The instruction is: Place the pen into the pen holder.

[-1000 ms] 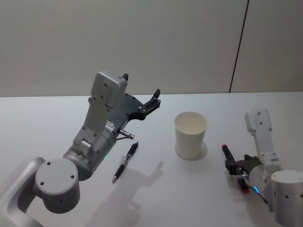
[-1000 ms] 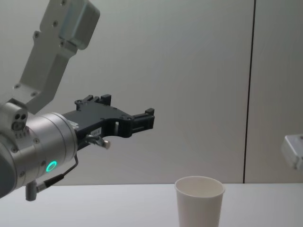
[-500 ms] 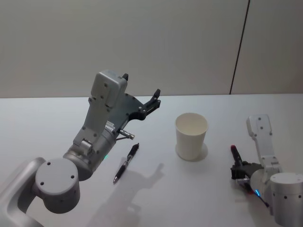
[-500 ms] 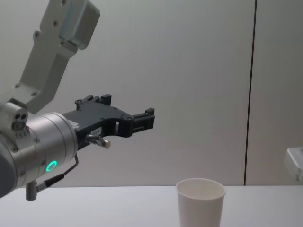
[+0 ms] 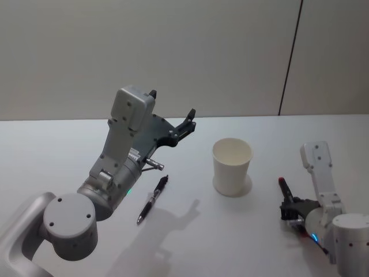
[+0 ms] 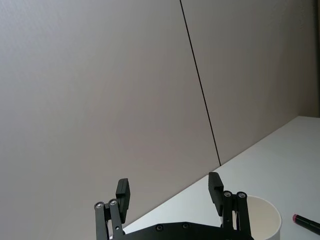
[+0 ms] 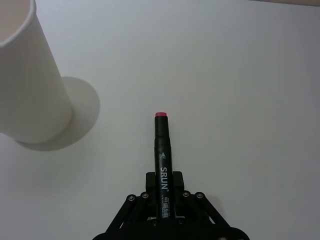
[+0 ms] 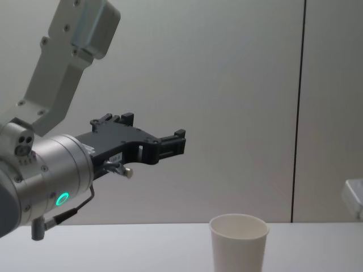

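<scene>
The pen holder, a white paper cup [image 5: 232, 167], stands upright on the table, also seen in the chest view [image 8: 238, 243] and the right wrist view [image 7: 25, 85]. My right gripper [image 5: 291, 210] is low near the table's front right, to the right of the cup, shut on a black marker pen with a red end [image 7: 162, 150]. The marker's red end [image 5: 281, 182] points away from me. A second, slim black pen [image 5: 153, 199] lies free on the table left of the cup. My left gripper [image 5: 172, 103] hangs open in the air above that pen, holding nothing [image 6: 169, 185].
The white table [image 5: 196, 242] has bare room in front of the cup and between the cup and the lying pen. A grey wall with a dark vertical seam [image 5: 291, 57] stands behind the table.
My right gripper, with the marker, has drawn back a little to the right, away from the cup. The left arm and the lying pen have not moved.
</scene>
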